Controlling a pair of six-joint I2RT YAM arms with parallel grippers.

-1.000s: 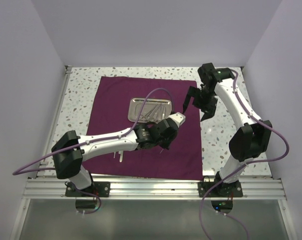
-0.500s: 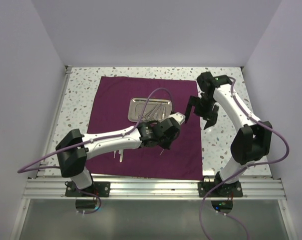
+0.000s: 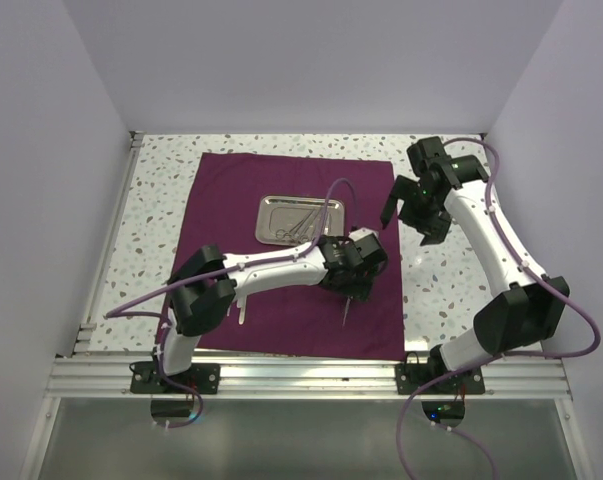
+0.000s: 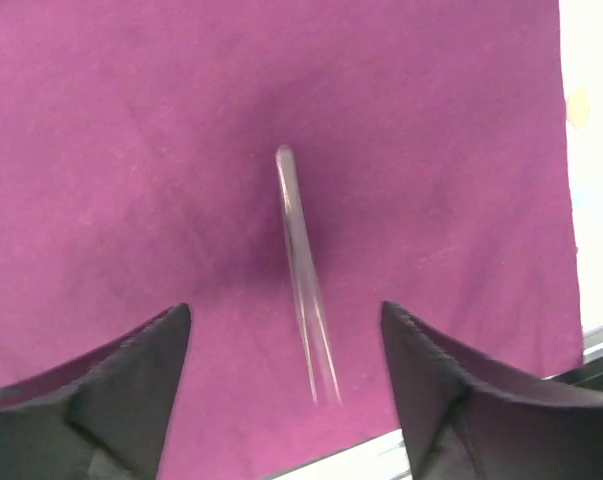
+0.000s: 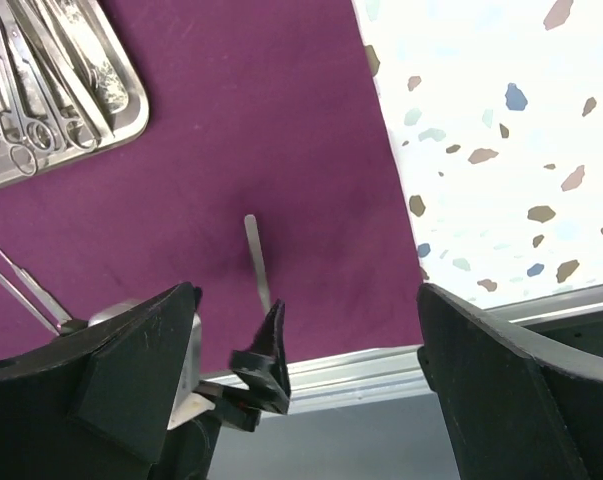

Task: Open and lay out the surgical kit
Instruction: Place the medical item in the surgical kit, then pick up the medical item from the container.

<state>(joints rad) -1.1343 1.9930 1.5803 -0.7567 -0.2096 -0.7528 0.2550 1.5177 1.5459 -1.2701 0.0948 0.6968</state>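
Evidently a release has just taken place. The left gripper (image 3: 353, 280) stands with its jaws wide. In the left wrist view the tweezers (image 4: 301, 270) lie on the cloth wrap (image 4: 131, 150) between the two fingers and clear of both (the outline is slightly blurred, so whether they have fully settled cannot be confirmed).

**Change from the earlier frames:**
- One second ago the left gripper hung just at 6 o'clock of the steel tray (image 3: 301, 217), and half a second ago a thin item showed beneath it. It has since swung toward 3 o'clock.
- The tweezers (image 3: 346, 310) now rest at about 5 o'clock of the tray, near the near edge of the cloth.
- The right gripper (image 3: 409, 215), jaws wide and empty, has drawn back from the cloth's right border toward 2 o'clock. It now hangs over the speckled table (image 3: 451, 270).

**Location of the kit:**
- The cloth is spread flat at table centre, with the tray on its far half.
- Several ring-handled instruments (image 5: 41, 70) are still in the tray.
- At least two other thin instruments lie on the cloth at 7 o'clock of the tray.

**Assessment:** the wrap is open and at least three pieces appear to be laid out. Lay-out is judged partway done, with the tray's contents outstanding.
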